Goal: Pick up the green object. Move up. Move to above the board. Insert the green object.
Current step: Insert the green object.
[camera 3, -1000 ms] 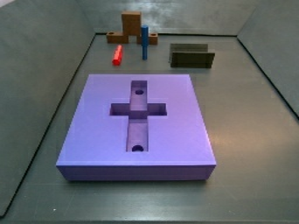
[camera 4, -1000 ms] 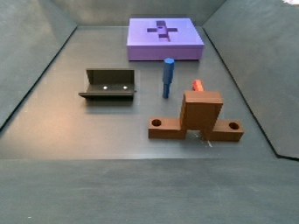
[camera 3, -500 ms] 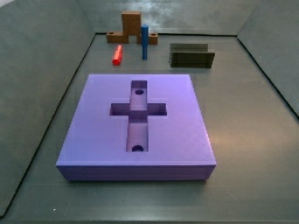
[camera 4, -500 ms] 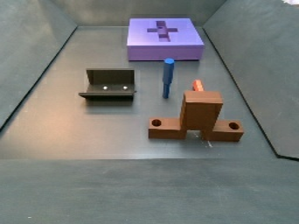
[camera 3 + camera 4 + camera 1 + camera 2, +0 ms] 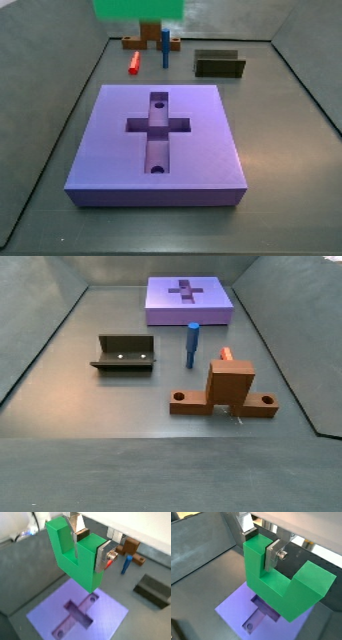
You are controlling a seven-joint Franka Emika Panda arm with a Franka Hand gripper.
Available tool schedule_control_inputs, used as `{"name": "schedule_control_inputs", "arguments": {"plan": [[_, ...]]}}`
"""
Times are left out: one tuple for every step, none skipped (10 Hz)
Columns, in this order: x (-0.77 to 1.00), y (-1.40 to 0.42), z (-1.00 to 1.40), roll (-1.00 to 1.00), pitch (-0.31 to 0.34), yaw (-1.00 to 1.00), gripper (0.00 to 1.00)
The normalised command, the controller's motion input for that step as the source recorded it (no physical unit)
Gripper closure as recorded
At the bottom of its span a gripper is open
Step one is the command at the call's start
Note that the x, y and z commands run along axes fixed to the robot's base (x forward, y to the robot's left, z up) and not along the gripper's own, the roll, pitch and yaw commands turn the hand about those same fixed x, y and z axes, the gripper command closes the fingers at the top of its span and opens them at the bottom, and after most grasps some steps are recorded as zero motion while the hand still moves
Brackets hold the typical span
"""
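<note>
The gripper (image 5: 89, 549) is shut on the green object (image 5: 70, 559), a bright green U-shaped piece. Its silver fingers (image 5: 103, 556) clamp one prong. It shows the same way in both wrist views, the gripper (image 5: 261, 549) holding the green object (image 5: 288, 594) high over the purple board (image 5: 107, 614), whose cross recess lies below. In a side view only the piece's lower part (image 5: 138, 9) shows at the top edge, above the far end of the board (image 5: 114, 150). The board (image 5: 167, 311) shows in both side views.
A dark olive U-shaped block (image 5: 221, 65) lies beyond the board, also seen in a side view (image 5: 126, 353). A blue peg (image 5: 193, 344), a red piece (image 5: 135, 64) and a brown block on a base (image 5: 230, 389) stand nearby. Dark walls ring the floor.
The green object has come into a side view at the top edge, where nothing showed before. The board and other pieces have not moved.
</note>
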Motion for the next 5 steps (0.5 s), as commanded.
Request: {"name": "schedule_control_inputs", "arguments": {"plan": [[0.22, -0.27, -0.94, 0.01, -0.149, 0.18, 1.00], [0.12, -0.23, -1.00, 0.06, -0.091, 0.16, 1.00], [0.04, -0.25, -1.00, 0.05, -0.090, 0.14, 1.00], [0.07, -0.23, -1.00, 0.05, -0.106, 0.09, 1.00], [0.05, -0.15, -0.99, 0.06, -0.130, 0.03, 1.00]]}}
